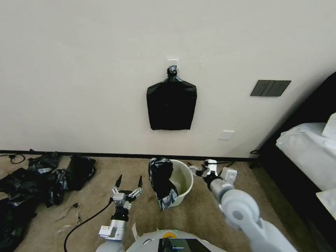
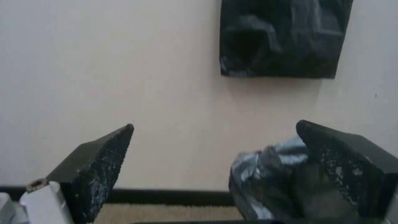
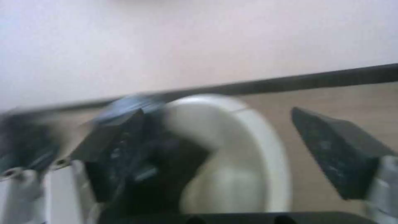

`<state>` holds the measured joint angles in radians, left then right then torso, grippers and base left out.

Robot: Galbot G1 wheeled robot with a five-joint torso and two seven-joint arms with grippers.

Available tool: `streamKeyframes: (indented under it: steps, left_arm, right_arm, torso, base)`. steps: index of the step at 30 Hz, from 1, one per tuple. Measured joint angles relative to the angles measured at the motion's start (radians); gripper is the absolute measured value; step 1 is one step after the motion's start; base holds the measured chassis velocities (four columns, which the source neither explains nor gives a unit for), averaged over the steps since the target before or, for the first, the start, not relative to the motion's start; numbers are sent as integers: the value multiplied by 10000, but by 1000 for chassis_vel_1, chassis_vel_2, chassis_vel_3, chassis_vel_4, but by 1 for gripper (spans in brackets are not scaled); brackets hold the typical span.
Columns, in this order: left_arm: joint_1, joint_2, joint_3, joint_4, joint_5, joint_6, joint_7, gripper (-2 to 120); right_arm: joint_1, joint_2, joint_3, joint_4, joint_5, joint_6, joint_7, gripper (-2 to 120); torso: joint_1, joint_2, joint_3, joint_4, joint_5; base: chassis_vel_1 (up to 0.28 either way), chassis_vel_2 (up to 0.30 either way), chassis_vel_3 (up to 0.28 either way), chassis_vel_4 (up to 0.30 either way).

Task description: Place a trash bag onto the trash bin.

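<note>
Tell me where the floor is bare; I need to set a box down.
Bare carpet lies between the open left gripper and the small white plastic bin. Crowded: heap of black bags on the left.

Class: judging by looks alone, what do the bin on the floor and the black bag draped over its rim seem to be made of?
The trash bin looks like smooth white moulded plastic: even colour, seamless tapering wall, soft sheen. The trash bag looks like thin glossy plastic film: it crumples into fine wrinkles that catch pale highlights, and hangs limp over the rim. Neither material can be confirmed by sight alone.
</note>
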<state>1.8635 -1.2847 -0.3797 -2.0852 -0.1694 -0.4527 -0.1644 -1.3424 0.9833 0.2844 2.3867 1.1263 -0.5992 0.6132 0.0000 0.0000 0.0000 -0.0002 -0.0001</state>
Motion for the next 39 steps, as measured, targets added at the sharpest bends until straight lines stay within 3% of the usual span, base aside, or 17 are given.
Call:
streamKeyframes:
  steps: [2,6,20,39]
  left_arm:
    - [77,-13,83,-75,-2,252,-112,100]
    - [178,-22,183,-291,-78,720,-306,100]
    - [-64,-60,560,-387,-138,1526,-533,100]
    - [-897,334,1217,-243,-501,2639,-790,100]
  right_arm:
    - [534,-180,-131,-23,1268,-851,-672,99]
    - [1245,-160,-683,-664,1958,-1134,-1524,100]
    - [2234,500,-1466,-2582,2014,-1137,-1660,99]
    - [2184,801,-1719,-2827,1588,-1103,-1520,28]
  torso:
    - [1,1,0,5,0]
    - [1,0,0,4,1]
    - [1,0,1,2,0]
    - [1,0,1,2,0]
  base:
    - [0,0,0,0]
    - [0,0,0,0]
    - [0,0,0,0]
    - [0,0,0,0]
